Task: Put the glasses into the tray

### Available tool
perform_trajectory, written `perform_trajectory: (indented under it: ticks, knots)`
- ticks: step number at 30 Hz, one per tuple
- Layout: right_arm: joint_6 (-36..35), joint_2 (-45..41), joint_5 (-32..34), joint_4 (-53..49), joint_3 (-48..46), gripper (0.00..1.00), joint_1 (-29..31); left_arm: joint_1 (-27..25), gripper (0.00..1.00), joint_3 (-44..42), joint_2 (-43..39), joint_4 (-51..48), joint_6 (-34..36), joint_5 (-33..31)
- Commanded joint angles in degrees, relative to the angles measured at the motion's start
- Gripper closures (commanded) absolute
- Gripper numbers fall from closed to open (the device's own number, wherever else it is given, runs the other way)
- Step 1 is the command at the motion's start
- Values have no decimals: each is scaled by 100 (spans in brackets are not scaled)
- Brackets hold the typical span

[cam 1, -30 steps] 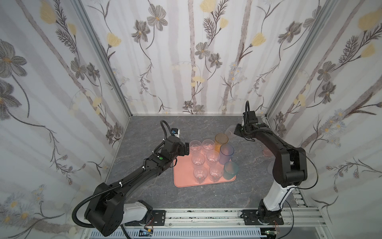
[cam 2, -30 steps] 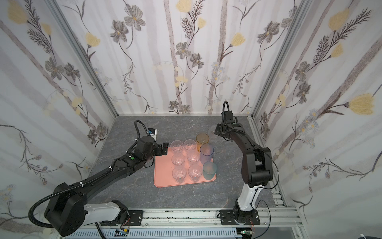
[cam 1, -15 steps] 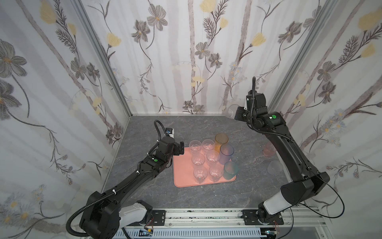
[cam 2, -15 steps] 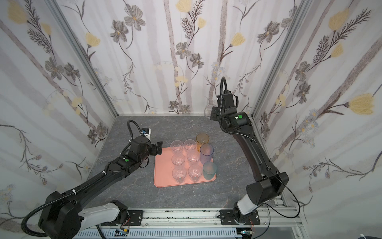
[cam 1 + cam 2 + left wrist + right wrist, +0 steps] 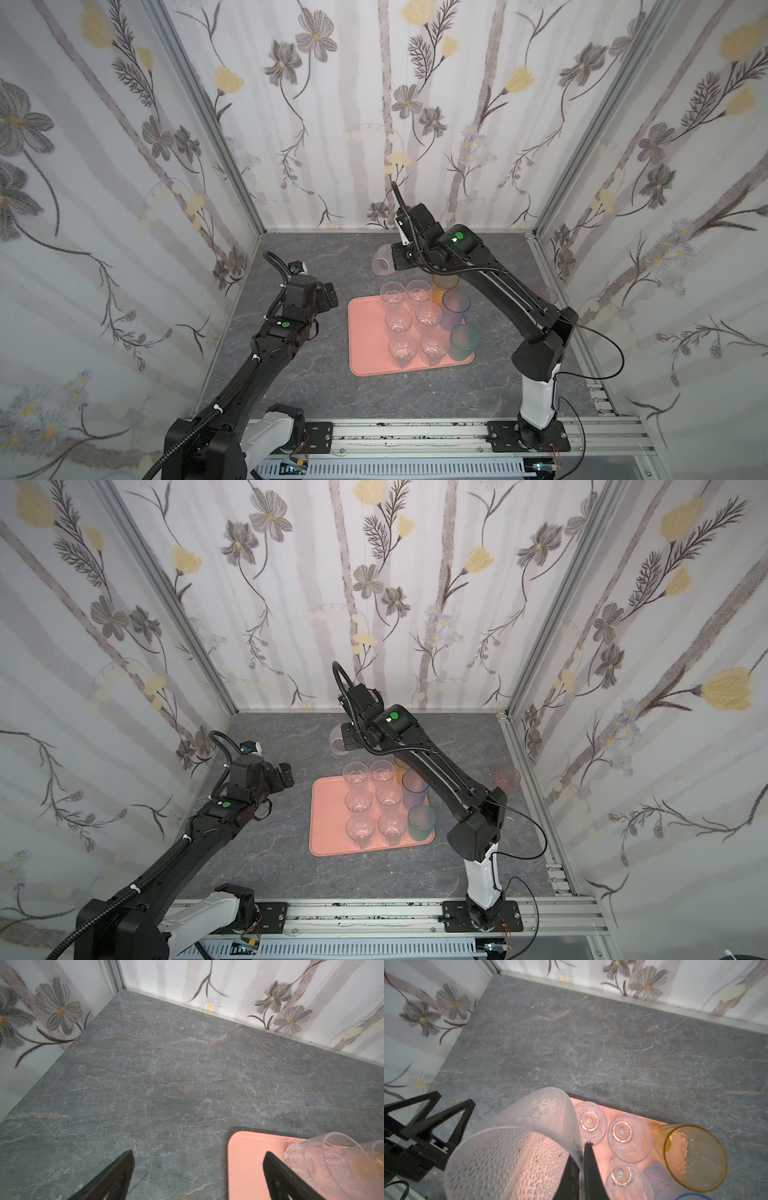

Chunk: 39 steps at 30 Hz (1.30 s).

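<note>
Frosted tumbler (image 5: 512, 1147) in right end effector (image 5: 581, 1153)

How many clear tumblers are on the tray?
6, upright in two columns of three on the tray: far pair, middle pair, near pair. The right arm may hide more behind it.

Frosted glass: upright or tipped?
Tipped. In a top view the frosted glass hangs above the table, mouth angled sideways rather than straight up; the right gripper pinches its wall.
</note>
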Motion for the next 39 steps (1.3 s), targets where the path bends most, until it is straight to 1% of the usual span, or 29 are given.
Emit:
perform_trajectory:
  ticks: [1, 3, 9, 15, 19, 24, 34, 36, 39]
  knots:
    - [-13, 248, -205, -143, 105, 100, 91, 35, 1, -89, -100, -50, -235, 191]
    - [-11, 449, -250, -188, 105, 100, 369, 36, 1, -120, -99, -50, -237, 194]
    - [-25, 1064, -278, -75, 111, 100, 719, 39, 2, -68, 79, -50, -259, 309]
    - [-79, 1487, -23, 35, 175, 100, 742, 38, 2, -32, 107, -42, -220, 281]
    - [-146, 1770, -54, 90, 285, 100, 742, 43, 2, -23, 160, -33, -280, 349]
    - [-191, 2098, 129, 173, 488, 100, 733, 36, 3, -41, 143, -33, -334, 389]
    - [-198, 2431, 308, 323, 553, 100, 666, 25, 3, -190, 68, -6, -413, 507]
    - [-180, 2473, 298, 327, 562, 98, 663, 10, 3, -200, 64, -6, -430, 521]
    - [-145, 2463, 254, 344, 562, 91, 661, -4, 4, -219, 30, -6, -457, 512]
